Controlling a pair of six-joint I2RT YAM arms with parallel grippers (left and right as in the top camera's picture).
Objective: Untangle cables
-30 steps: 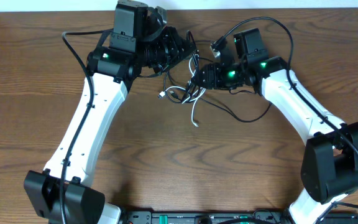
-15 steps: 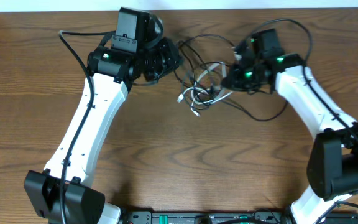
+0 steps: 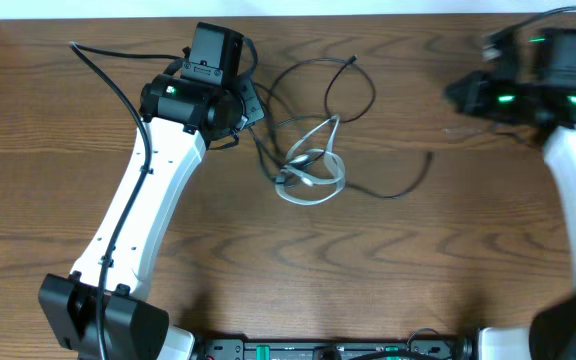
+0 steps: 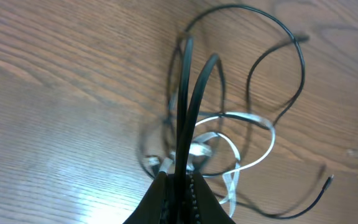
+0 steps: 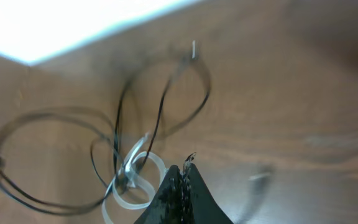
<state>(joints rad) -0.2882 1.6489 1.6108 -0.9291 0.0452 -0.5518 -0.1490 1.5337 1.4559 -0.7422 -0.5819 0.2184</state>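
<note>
Upper left of the overhead view, the left claw (image 3: 253,105) sits at the edge of the tangle. In the left wrist view this claw (image 4: 180,184) is closed on two strands of the black cables (image 4: 188,106), which rise from its tip toward the top of the frame. The cables hang from the left claw down to the bench (image 3: 368,270), upper centre of the overhead view. The black cables (image 3: 340,80) form open loops there, and one loose end trails to the right of centre. Just below them, the white cable (image 3: 313,182) is coiled in a small loop and overlaps the black strands.

At the upper right edge, the right claw (image 3: 456,96) is blurred and well apart from the tangle. From its own wrist camera, the right claw (image 5: 183,175) shows its fingers pressed together at the bottom of the frame. No cable is caught between them. The white cable (image 5: 135,186) appears lower left of that view.
</note>
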